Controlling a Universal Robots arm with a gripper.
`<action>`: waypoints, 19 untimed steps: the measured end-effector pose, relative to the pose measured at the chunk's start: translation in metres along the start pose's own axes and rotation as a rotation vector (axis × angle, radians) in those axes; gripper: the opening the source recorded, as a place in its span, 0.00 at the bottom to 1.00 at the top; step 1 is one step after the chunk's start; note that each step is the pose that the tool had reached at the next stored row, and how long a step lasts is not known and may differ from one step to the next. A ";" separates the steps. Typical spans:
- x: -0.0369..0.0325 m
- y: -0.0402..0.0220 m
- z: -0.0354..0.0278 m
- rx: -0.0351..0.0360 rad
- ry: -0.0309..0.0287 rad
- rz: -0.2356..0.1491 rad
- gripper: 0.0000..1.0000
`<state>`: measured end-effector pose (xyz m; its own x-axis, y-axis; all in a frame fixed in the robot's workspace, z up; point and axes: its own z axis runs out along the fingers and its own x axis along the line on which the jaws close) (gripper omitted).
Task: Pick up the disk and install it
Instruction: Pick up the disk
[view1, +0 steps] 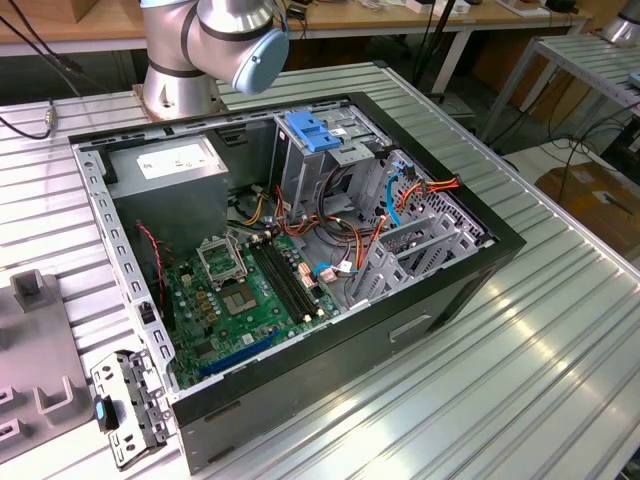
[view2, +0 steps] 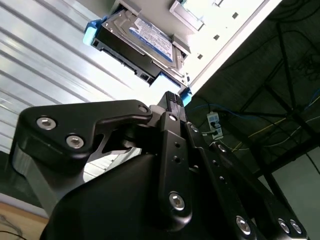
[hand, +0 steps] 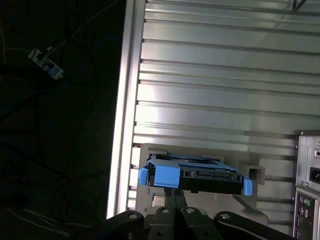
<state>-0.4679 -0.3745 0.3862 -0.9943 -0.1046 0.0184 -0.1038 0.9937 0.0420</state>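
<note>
- The disk (hand: 200, 174) stands on edge in a grey holder (hand: 250, 172) on the ribbed counter (hand: 225, 75), outside the PC case (hand: 307, 200). In the second wrist view it's connector edge up, w/ blue rails (view2: 90, 34) on its sides.
- The gripper (hand: 175, 192) sits right at the disk's near edge. The jaws are drawn together, tips about meeting, w/ no hold on the disk that I can make out.
- Handling, my guess: stiff metal body, dense for its size, smooth faces so slippery. Prob. shock-sensitive, so no knocks or drops.
- The connector strip (view2: 125, 61) on the edge facing the gripper is no place to pinch.
- Best hold is prob. across the two long sides. The rails are plastic & may flex, so press where metal backs them.
- Edges: the holder stands near the counter's edge (hand: 125, 125). Past it is a dark drop w/ loose cables (hand: 47, 65).
- Room: bare counter beyond the holder.
- In the exterior view the case is open on top but crowded inside. Orange & blue wiring (view1: 395, 200) runs beside the drive cage (view1: 300, 170) w/ its light-blue latch (view1: 318, 132), so entry for a flat part looks tight.
</note>
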 end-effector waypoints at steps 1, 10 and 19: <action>0.0000 0.0000 0.0000 0.0004 0.0008 -0.018 0.11; 0.0000 -0.0001 0.0000 0.0040 0.0090 -0.213 0.11; 0.0000 -0.0004 -0.0001 0.0081 0.0182 -0.433 0.11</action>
<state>-0.4679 -0.3749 0.3862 -0.8586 -0.5124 0.0184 -0.5113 0.8584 0.0419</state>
